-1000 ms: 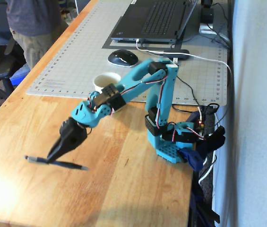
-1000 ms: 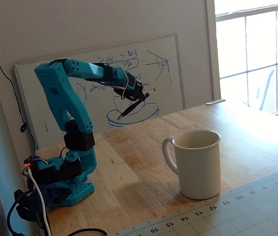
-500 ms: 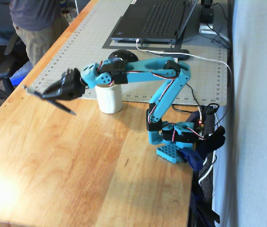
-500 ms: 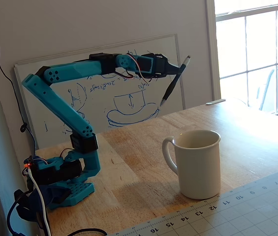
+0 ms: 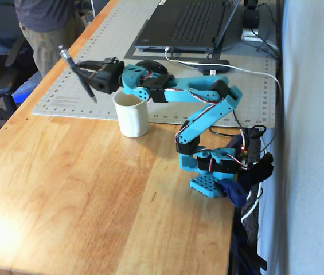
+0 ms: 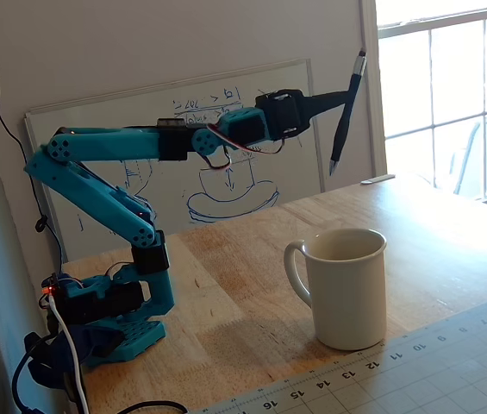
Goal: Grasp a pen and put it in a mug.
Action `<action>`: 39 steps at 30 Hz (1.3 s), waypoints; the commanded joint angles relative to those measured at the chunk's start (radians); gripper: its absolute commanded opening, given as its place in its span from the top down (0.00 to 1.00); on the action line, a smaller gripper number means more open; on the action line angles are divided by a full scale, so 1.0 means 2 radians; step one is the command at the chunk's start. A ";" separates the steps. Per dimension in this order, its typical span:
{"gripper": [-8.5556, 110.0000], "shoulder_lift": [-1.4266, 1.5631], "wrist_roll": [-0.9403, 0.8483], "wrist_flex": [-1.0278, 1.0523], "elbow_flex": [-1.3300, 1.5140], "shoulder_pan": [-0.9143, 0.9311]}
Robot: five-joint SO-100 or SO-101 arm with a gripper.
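The carry step is in hand: the turquoise arm's black gripper has its fingers clamped on the slim dark ballpoint pen, which hangs nearly upright (tip down) in the air. The cream-white cylindrical mug stands on the wooden worktop. Next, I judge, the pen needs centring over the mug's mouth, then lowering and release.
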 commanded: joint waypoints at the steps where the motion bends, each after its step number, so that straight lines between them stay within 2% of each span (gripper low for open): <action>1: 0.92 0.049 -0.005 -0.086 0.015 0.051; 6: 0.92 0.077 -0.005 -0.127 0.041 0.112; 15: 0.92 0.099 -0.012 -0.130 0.081 0.195; 39: 0.91 0.084 -0.012 -0.128 0.220 0.202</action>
